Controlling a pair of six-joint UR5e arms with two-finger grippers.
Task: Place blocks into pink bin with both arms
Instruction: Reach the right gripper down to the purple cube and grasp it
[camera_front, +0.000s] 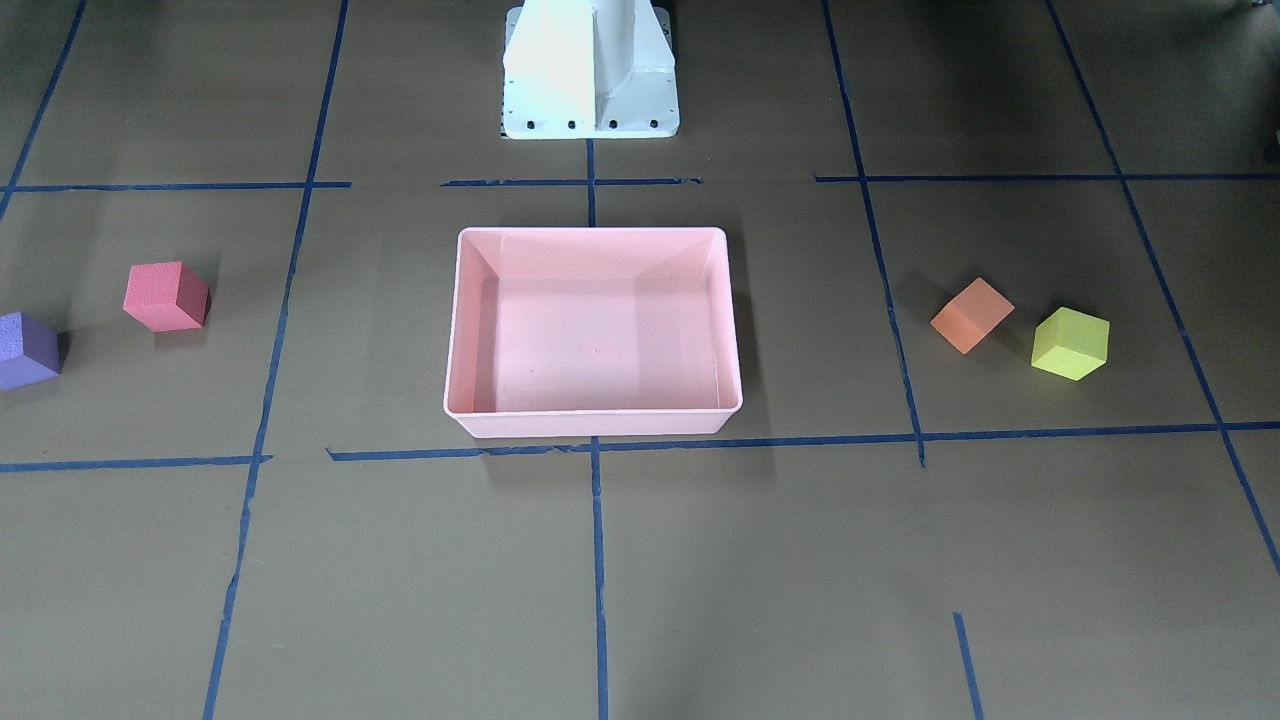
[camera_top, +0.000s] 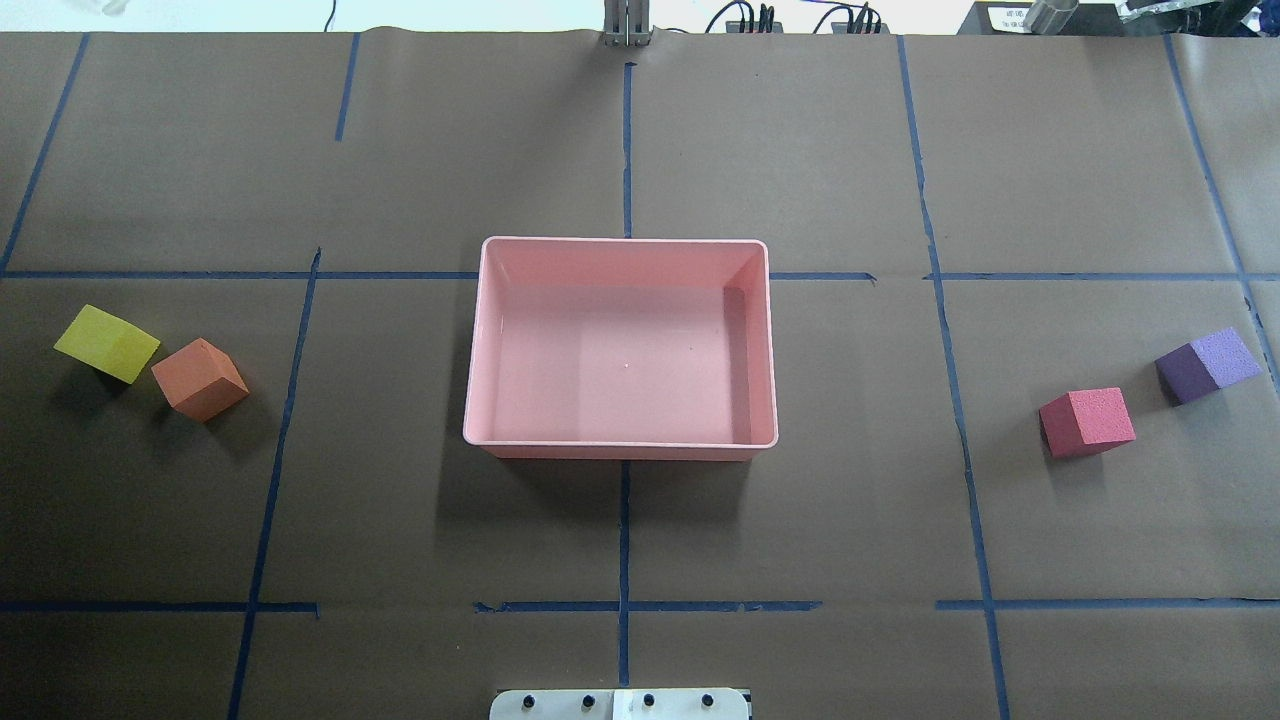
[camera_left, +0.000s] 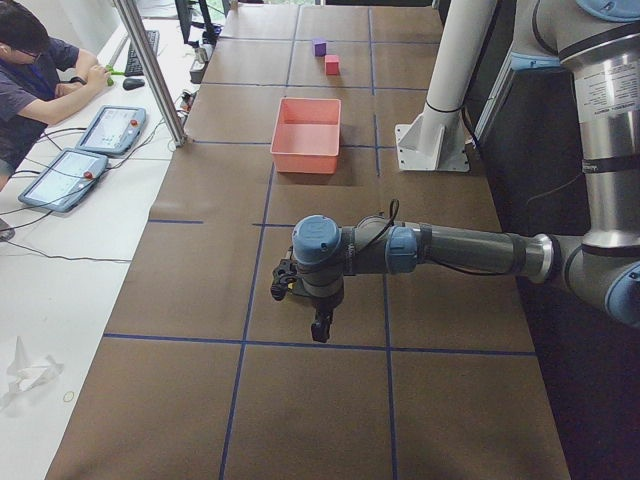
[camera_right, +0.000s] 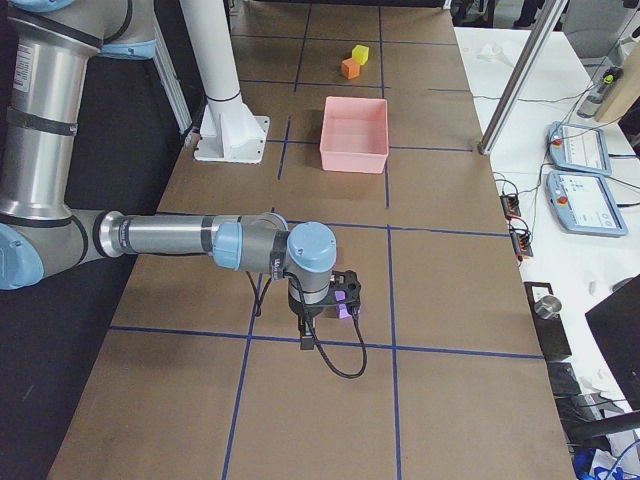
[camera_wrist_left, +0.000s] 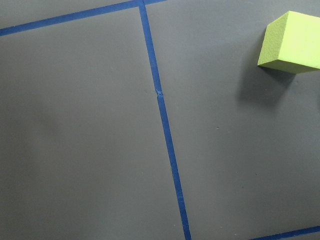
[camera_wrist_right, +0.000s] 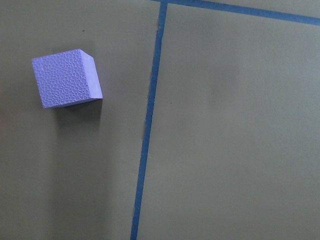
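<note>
The pink bin (camera_top: 620, 242) stands empty at the table's middle. The yellow-green block (camera_top: 107, 343) and the orange block (camera_top: 200, 379) lie on the robot's left side. The red block (camera_top: 1087, 422) and the purple block (camera_top: 1208, 364) lie on its right. My left gripper (camera_left: 318, 325) shows only in the exterior left view, hanging above the table. Its wrist view shows the yellow-green block (camera_wrist_left: 292, 42) at the top right. My right gripper (camera_right: 305, 335) shows only in the exterior right view. Its wrist view shows the purple block (camera_wrist_right: 65, 79). I cannot tell whether either gripper is open or shut.
The white pedestal (camera_front: 590, 70) stands behind the bin. Blue tape lines (camera_top: 625, 520) cross the brown table. An operator (camera_left: 30, 75) sits at a side desk with tablets (camera_left: 110, 128). A metal post (camera_left: 150, 70) stands at the table's edge.
</note>
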